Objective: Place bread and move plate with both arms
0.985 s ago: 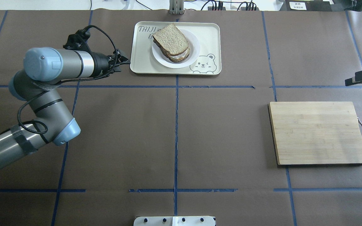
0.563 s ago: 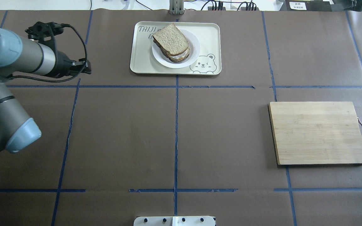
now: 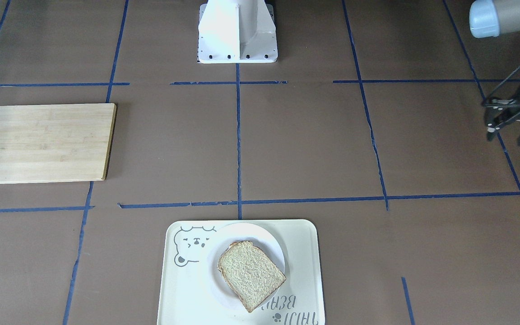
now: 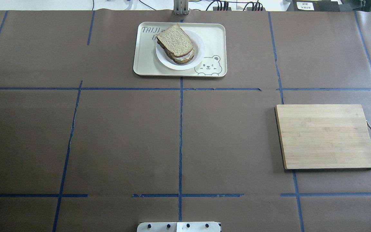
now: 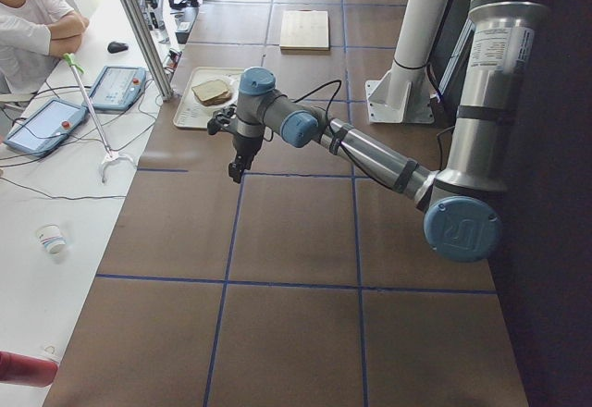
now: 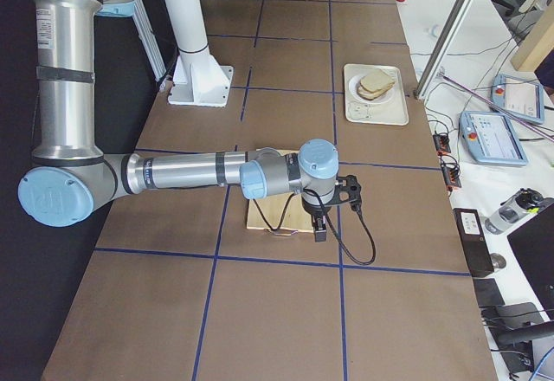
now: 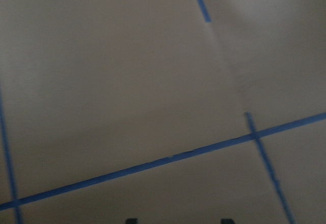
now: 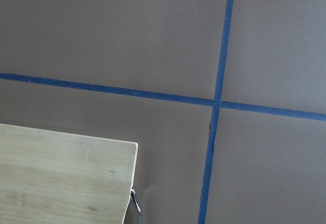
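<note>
**Bread sits plated as both arms hang wide**

The bread [image 4: 175, 40] lies atop another slice on the plate [image 4: 199, 51], which rests in the tray [image 4: 216, 35] at the overhead frame's upper centre. At the front view's right edge, the left gripper [image 3: 508, 134] gapes open, empty. The right gripper [image 6: 319, 229] hovers beside the cutting board [image 4: 327, 137]; it is fully open.
</note>
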You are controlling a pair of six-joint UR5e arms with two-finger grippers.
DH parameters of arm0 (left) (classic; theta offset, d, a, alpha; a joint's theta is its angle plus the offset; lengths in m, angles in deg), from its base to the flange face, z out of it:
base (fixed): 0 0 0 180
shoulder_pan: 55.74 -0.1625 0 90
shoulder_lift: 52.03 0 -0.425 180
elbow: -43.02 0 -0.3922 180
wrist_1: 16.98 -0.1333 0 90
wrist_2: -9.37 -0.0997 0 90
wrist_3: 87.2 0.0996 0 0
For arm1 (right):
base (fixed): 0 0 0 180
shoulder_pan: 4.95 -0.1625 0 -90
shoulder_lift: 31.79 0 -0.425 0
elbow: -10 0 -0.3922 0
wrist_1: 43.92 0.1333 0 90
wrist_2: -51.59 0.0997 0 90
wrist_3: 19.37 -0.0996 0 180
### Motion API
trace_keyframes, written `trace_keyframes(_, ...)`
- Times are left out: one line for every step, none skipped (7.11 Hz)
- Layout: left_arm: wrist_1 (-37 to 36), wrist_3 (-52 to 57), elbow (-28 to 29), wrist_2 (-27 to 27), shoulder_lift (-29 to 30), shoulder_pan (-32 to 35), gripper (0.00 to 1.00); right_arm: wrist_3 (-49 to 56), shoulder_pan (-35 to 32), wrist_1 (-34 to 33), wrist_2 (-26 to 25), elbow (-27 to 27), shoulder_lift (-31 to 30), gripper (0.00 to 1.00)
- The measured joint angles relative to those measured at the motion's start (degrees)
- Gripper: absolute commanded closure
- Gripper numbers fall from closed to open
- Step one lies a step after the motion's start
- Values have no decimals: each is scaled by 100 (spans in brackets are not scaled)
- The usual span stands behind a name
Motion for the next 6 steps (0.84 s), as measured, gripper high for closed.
trace_keyframes(-477, 979, 188, 316, -91, 602, 22, 258, -102, -222, -6, -1, 0, 0)
trace_keyframes(-748, 1590, 472, 842, -182, 1079, 14, 597, -220, -513, 11, -1, -5, 0)
trace_keyframes(-860, 1942, 766, 1355, -294, 1435, 6, 899, -342, -808, 29, 21, -27, 0)
trace_keyframes(-884, 2074, 1011, 1626, -406, 1588, 0, 1075, -438, -972, 34, 63, -67, 0)
trace_keyframes(-873, 2107, 1238, 1738, -489, 1643, 0, 1162, -546, -1035, 36, 101, -127, 0)
trace_keyframes(-883, 2110, 1350, 1762, -552, 1665, 0, 1216, -631, -1056, 22, 117, -206, 0)
